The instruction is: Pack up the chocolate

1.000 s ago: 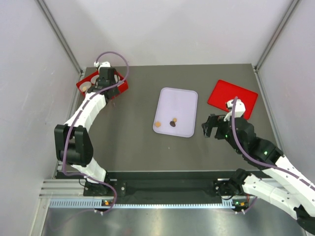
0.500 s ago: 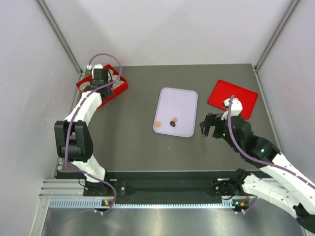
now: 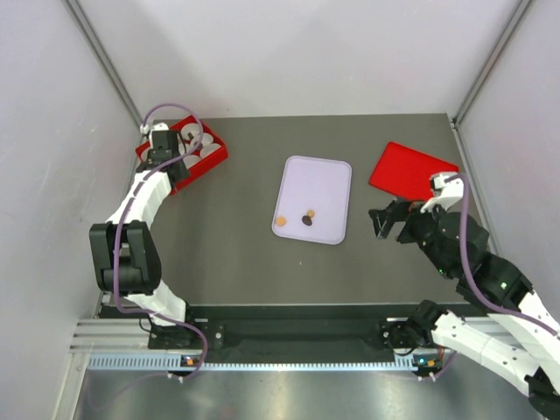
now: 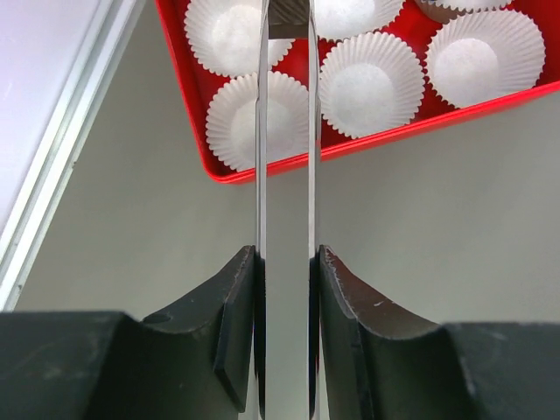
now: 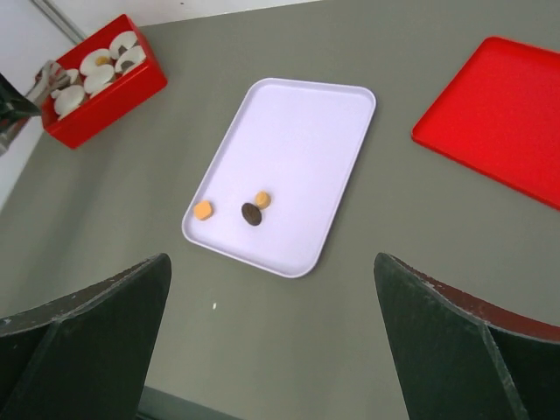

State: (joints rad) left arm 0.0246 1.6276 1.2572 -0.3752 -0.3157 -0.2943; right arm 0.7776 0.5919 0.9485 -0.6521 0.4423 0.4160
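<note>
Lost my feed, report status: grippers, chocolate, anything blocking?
Left gripper narrow over paper cups in the red box, hold unclear. Right gripper open, empty. Three chocolate pieces on the lavender tray. Nothing blocking them.

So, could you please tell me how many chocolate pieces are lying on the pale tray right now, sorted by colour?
Caramel-orange pieces: 2
Dark brown pieces: 1
Total on the pale tray: 3
</note>
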